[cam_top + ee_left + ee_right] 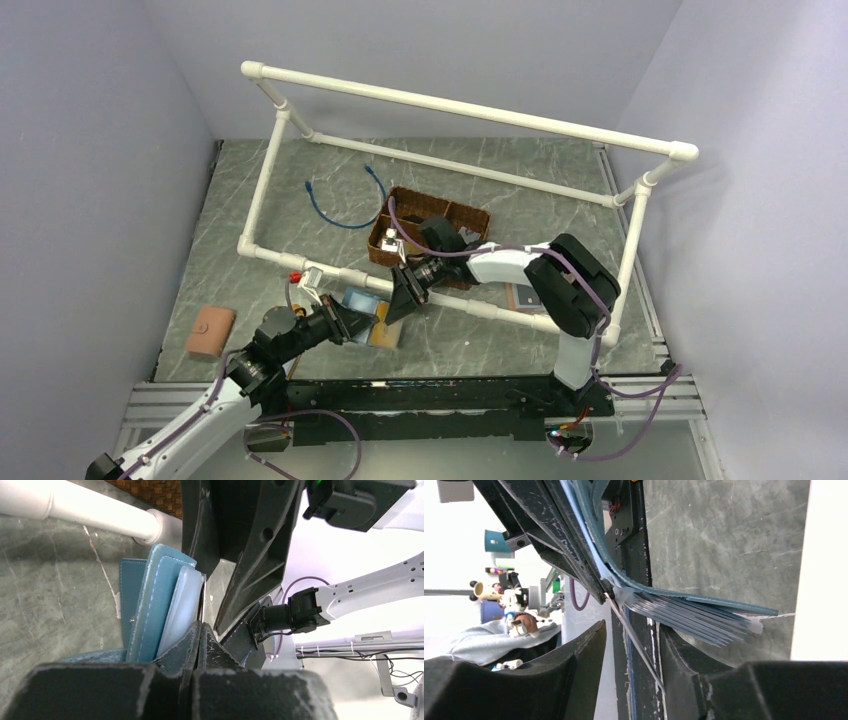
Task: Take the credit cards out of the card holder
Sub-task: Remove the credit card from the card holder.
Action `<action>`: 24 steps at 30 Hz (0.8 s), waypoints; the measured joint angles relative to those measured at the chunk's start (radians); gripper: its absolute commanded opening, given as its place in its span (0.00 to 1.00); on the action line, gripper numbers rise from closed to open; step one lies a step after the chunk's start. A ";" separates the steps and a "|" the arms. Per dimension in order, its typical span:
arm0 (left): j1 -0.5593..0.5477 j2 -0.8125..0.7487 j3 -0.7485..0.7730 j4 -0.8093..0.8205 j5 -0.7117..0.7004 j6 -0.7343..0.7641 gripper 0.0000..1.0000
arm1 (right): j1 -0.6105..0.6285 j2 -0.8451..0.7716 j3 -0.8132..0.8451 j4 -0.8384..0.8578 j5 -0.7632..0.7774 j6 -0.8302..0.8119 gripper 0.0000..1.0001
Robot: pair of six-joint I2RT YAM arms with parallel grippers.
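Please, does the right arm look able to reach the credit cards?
Likely yes: the left gripper clamps the card holder, and one card lies between the open fingers of the right gripper.

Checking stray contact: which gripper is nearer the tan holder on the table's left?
Left. The left gripper is to the right of the tan holder, apart from it; the right gripper lies even farther right.

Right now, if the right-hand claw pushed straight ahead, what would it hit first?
The right gripper would likely first meet the thin light grey card edge-on between its open fingers, then the slate-blue leather card holder clamped in the left gripper; depth is unclear.
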 measured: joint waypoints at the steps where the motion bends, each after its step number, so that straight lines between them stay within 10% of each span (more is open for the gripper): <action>1: 0.002 -0.001 0.000 -0.002 0.003 0.000 0.00 | -0.003 0.000 0.010 -0.021 -0.001 -0.030 0.49; 24: 0.016 -0.042 0.012 -0.197 0.059 0.076 0.00 | -0.023 -0.041 0.208 -0.568 -0.016 -0.740 0.63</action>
